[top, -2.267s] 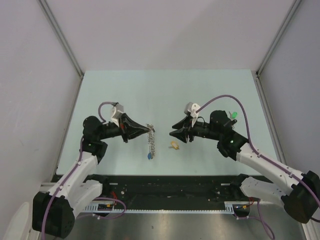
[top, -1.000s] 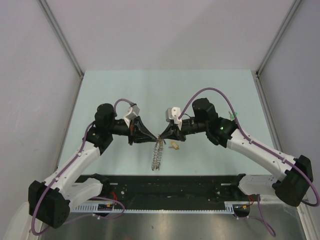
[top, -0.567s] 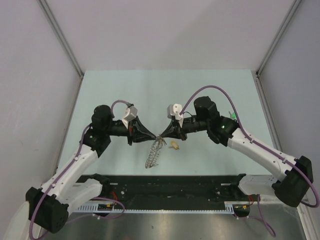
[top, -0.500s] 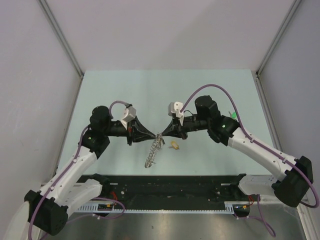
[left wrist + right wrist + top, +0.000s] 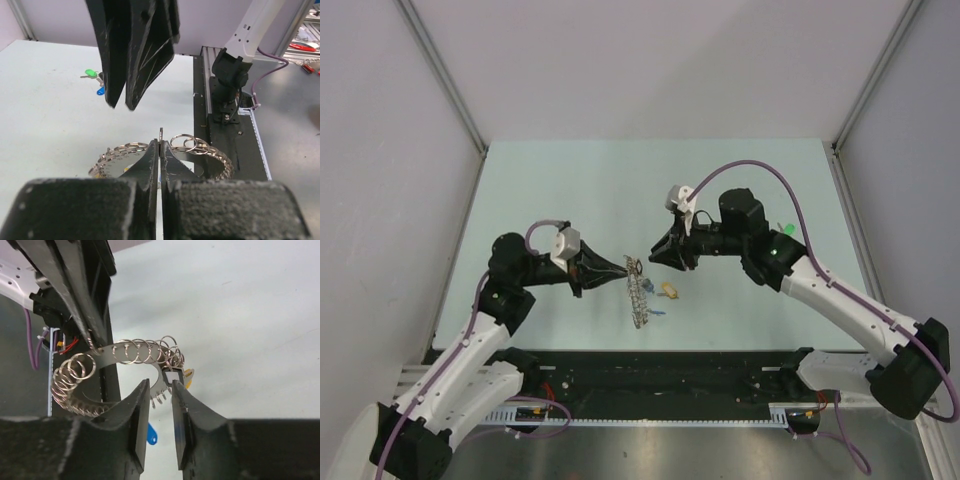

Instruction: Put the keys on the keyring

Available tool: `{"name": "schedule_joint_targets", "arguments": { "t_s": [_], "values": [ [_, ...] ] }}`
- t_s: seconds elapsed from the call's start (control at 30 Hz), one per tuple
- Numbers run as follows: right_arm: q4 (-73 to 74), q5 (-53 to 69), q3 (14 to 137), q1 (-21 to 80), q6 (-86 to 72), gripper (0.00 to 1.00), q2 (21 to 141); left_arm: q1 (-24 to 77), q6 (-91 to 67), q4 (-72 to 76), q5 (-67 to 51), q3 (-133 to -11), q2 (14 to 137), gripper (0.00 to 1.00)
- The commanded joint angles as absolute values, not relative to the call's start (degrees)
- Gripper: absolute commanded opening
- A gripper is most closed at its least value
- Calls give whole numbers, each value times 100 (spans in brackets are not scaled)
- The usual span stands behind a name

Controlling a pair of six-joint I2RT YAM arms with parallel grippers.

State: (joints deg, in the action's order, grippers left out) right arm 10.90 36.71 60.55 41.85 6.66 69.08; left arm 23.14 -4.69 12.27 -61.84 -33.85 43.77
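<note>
The keyring point(image 5: 639, 291), a wide grey band hung with several small wire loops, hangs edge-on at mid-table. My left gripper point(image 5: 623, 265) is shut on its rim point(image 5: 160, 134), and the band point(image 5: 220, 162) curves away on both sides of the pinch. My right gripper point(image 5: 653, 258) stands open just right of the ring, its fingertips point(image 5: 143, 390) a little short of the band point(image 5: 127, 354). A black-capped key point(image 5: 174, 376) hangs on the ring by the right finger. A yellow key point(image 5: 669, 291) lies beside the ring and a blue key point(image 5: 656, 312) hangs from it.
A green key point(image 5: 785, 228) lies at the right by my right arm, and the left wrist view shows it point(image 5: 90, 73) with another blue key point(image 5: 100, 91) next to it. Grey walls enclose the mat; a black rail point(image 5: 660, 365) runs along the near edge.
My right gripper has opened, let go of the ring and drawn back up to the right. My left arm has pulled back slightly with the ring still pinched; the ring has swung right.
</note>
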Motion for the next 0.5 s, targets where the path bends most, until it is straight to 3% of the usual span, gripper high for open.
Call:
{"name": "schedule_joint_targets", "arguments": {
  "t_s": [0.0,0.13,0.47],
  "values": [
    [335,3472,5881,4324,290,33,6496,2329,-799,2144,-5846,-3191,4228,0],
    [-385,3427,5476,4438,27,40,6346,2329,-1071,2451,-5643,-3050,4192,0],
    [-1591,3306,5036,4790,-246,40,6442,2329,-1916,3630,-5467,-2610,4245,1]
  ]
}}
